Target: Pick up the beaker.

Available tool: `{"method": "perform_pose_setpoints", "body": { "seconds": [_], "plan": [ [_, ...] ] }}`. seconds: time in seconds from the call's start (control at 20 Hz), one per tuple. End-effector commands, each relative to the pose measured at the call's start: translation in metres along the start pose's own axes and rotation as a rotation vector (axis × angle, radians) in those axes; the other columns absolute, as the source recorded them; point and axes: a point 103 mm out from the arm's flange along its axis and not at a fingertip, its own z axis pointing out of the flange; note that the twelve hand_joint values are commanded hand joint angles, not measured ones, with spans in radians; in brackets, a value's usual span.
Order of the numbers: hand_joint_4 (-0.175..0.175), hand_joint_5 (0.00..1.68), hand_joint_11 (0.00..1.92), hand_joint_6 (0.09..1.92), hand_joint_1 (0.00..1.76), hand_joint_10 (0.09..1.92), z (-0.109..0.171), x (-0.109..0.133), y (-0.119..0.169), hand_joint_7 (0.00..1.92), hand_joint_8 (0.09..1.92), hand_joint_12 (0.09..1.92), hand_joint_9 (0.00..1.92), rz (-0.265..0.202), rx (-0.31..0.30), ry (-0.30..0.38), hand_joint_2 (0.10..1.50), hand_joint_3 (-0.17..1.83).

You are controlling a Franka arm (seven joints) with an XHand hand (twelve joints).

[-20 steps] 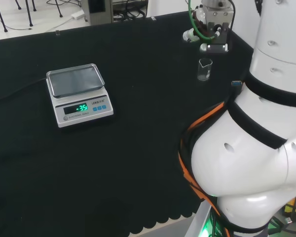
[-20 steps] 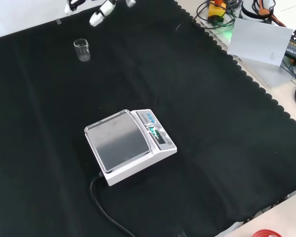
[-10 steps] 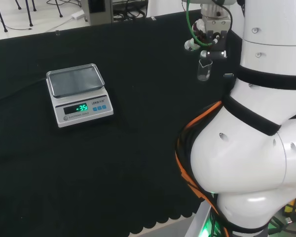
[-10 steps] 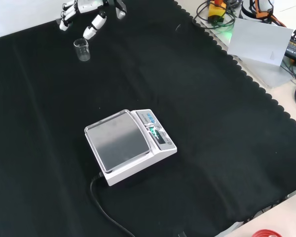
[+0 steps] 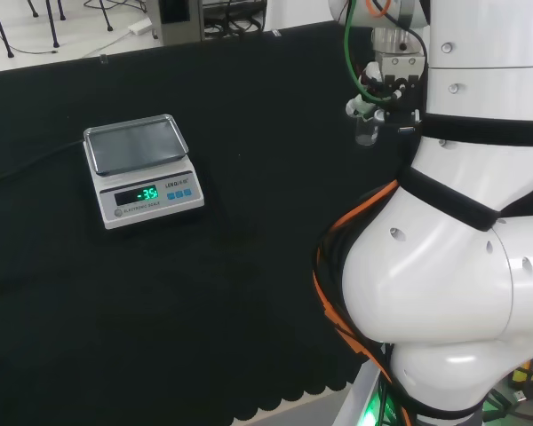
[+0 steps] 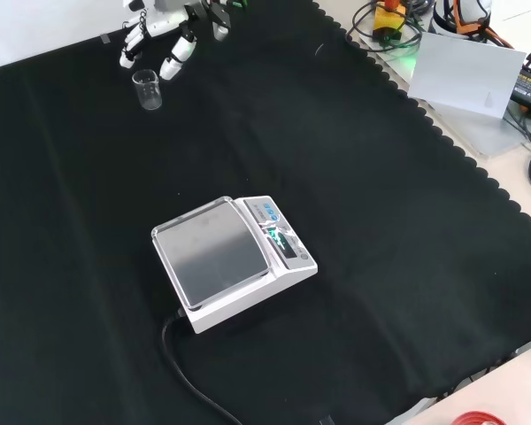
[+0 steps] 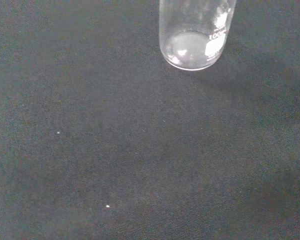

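The hand [image 6: 170, 22] hangs open just above the small, round, clear glass beaker [image 6: 147, 89], holding nothing.

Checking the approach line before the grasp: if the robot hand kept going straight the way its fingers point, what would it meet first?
Probably the beaker. In the front view the robot hand points its open fingers down at it, just above the rim. Depth is unclear, so they may straddle it.

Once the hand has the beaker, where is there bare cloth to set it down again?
Front view: bare cloth lies between the beaker and the scale, and widely right of the scale. It is tight only at the beaker itself, where the hand hangs.
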Motion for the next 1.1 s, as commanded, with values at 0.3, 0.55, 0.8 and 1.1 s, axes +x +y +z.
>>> {"method": "perform_pose_setpoints", "body": {
  "seconds": [0.3, 0.55, 0.8, 1.1],
  "plan": [
    [0.011, 0.10, 0.00, 0.09, 0.70, 0.81, 0.015, -0.014, 0.010, 0.00, 0.31, 1.36, 0.01, 0.067, 0.152, -0.094, 0.94, -0.17],
    [-0.006, 0.23, 0.00, 0.09, 0.73, 0.84, 0.019, -0.020, 0.018, 0.00, 0.47, 1.37, 0.04, 0.077, 0.160, -0.070, 1.01, -0.17],
    [-0.011, 0.28, 0.00, 0.09, 0.75, 0.85, 0.025, -0.020, 0.032, 0.01, 0.57, 1.40, 0.10, 0.074, 0.179, -0.032, 1.04, -0.17],
    [-0.010, 0.28, 0.00, 0.09, 0.75, 0.85, 0.034, -0.013, 0.047, 0.01, 0.59, 1.42, 0.12, 0.066, 0.213, -0.010, 1.04, -0.17]
  ]
}}
